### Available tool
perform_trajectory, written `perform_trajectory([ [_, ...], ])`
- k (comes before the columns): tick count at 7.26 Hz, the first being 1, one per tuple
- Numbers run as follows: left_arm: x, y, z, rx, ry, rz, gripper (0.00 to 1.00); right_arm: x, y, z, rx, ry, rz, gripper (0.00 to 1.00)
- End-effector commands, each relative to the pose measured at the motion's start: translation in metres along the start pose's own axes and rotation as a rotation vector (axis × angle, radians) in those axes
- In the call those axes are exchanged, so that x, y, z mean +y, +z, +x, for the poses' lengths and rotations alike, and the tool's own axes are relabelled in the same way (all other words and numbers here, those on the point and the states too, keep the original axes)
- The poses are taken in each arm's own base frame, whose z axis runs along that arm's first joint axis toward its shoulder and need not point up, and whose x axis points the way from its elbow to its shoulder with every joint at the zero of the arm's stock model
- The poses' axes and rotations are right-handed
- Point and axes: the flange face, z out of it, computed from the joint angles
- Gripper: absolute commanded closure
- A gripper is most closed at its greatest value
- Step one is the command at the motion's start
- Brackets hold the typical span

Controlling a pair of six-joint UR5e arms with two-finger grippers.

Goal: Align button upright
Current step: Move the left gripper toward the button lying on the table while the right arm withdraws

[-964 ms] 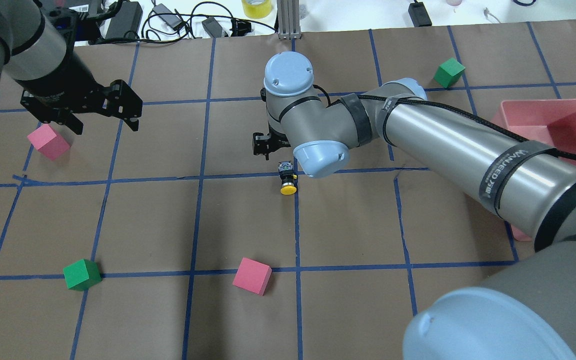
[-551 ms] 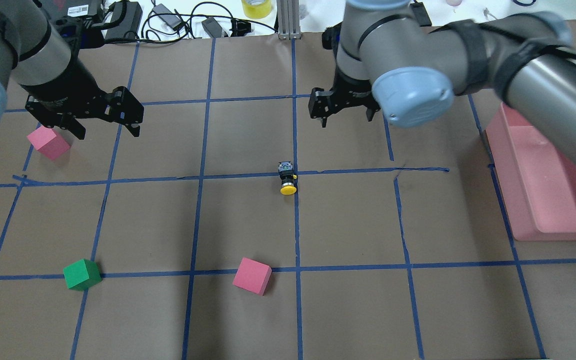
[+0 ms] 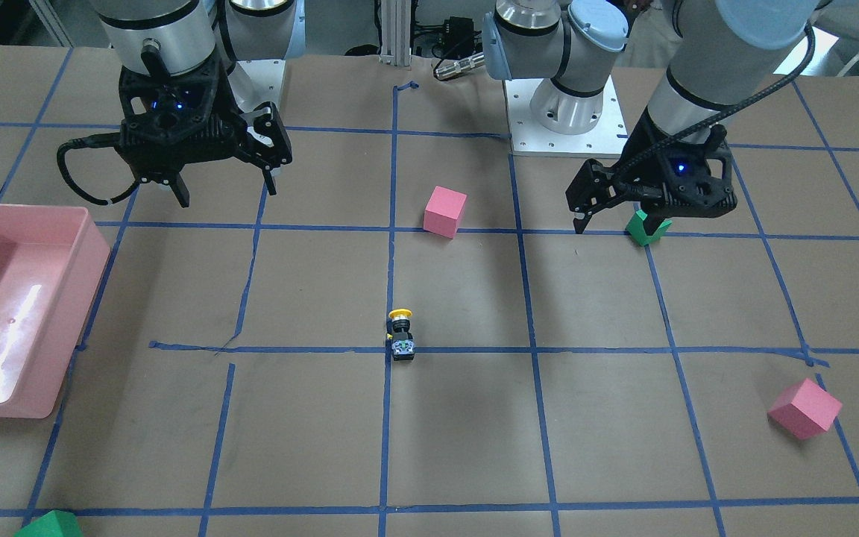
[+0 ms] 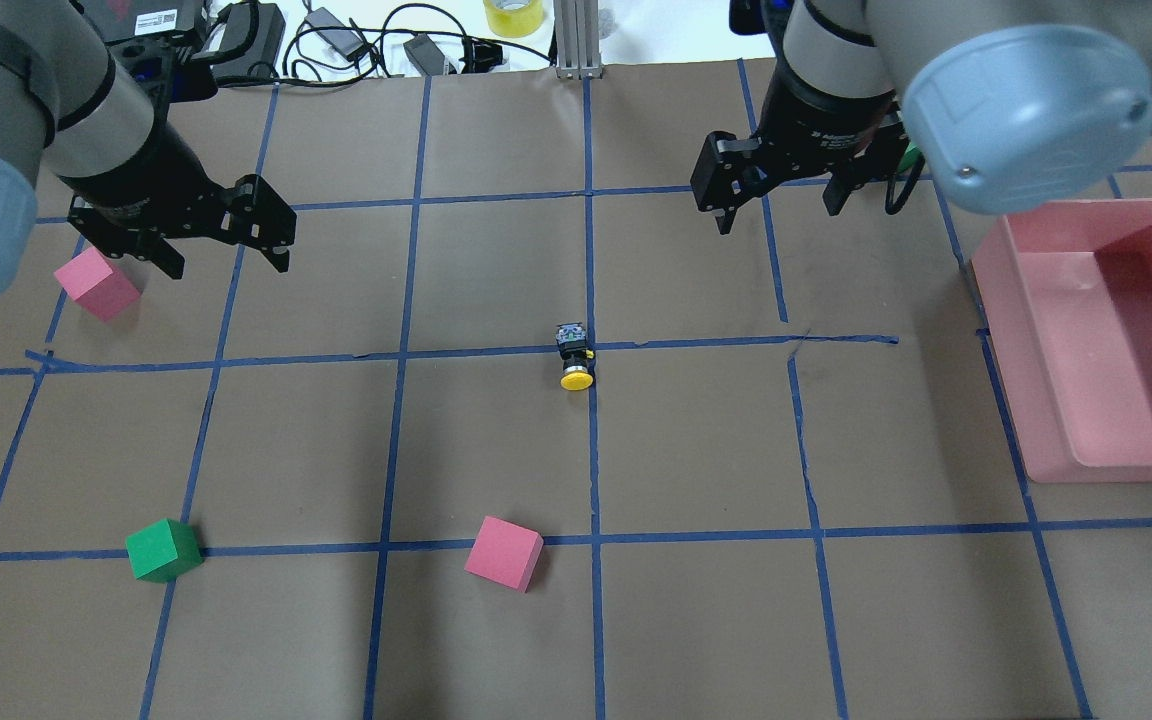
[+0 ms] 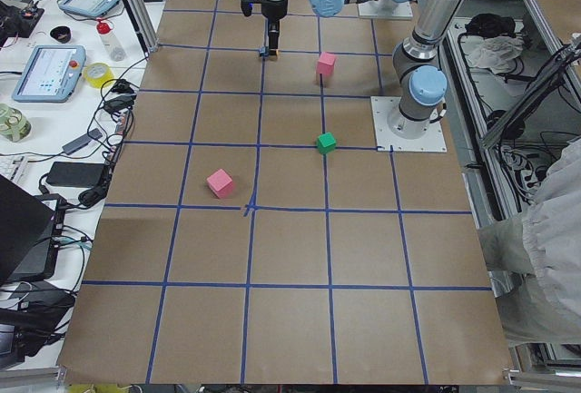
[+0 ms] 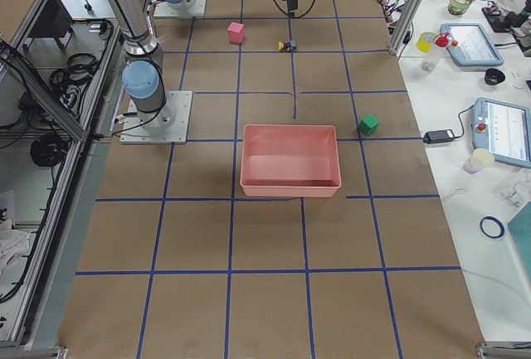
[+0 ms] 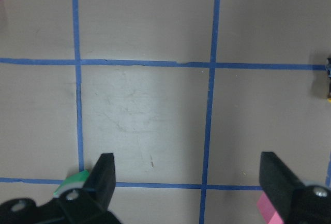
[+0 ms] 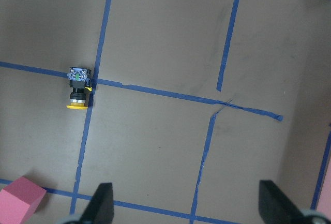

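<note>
The button (image 4: 574,357) lies on its side on a blue tape crossing at mid-table, with its yellow cap toward the robot and its base block away. It also shows in the front view (image 3: 400,335), in the right wrist view (image 8: 78,88) and at the edge of the left wrist view (image 7: 329,81). My right gripper (image 4: 776,218) is open and empty. It hangs above the table, well beyond and to the right of the button (image 3: 227,195). My left gripper (image 4: 228,262) is open and empty far to the left, beside a pink cube (image 4: 96,283).
A pink bin (image 4: 996,300) stands at the right edge. A second pink cube (image 4: 504,552) and a green cube (image 4: 164,549) lie near the robot's side. Another green cube (image 3: 53,526) sits at the far side near the bin. Cables and tape lie beyond the far edge.
My right arm has pulled back from just beside the button, moving up and away to the far right. The button stays lying on its side. The left gripper has barely shifted.
</note>
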Motion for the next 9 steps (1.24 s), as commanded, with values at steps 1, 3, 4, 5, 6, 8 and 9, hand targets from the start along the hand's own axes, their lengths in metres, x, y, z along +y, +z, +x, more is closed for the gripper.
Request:
perform_trajectory([
  [1,0.012,0.027,0.046,0.000,-0.015,0.084,0.00,-0.009,-0.029,0.025,0.005,0.031,0.050,0.00],
  [3,0.049,0.075,0.097,-0.027,-0.030,0.228,0.00,-0.010,-0.029,0.020,0.002,0.022,0.043,0.00],
  [4,0.065,0.102,0.109,-0.004,-0.062,0.258,0.00,-0.008,-0.022,0.020,-0.003,0.023,0.028,0.00],
  [5,0.080,0.125,0.127,0.033,-0.144,0.290,0.00,-0.008,-0.019,0.020,-0.003,0.023,0.023,0.00],
  [6,0.092,0.145,0.142,0.060,-0.160,0.310,0.00,-0.008,-0.017,0.020,-0.004,0.023,0.019,0.00],
  [8,0.094,0.175,0.160,0.058,-0.260,0.317,0.00,-0.008,-0.015,0.021,-0.003,0.023,0.014,0.00],
  [9,0.093,0.194,0.166,0.040,-0.254,0.315,0.00,-0.007,-0.011,0.021,-0.004,0.023,0.007,0.00],
])
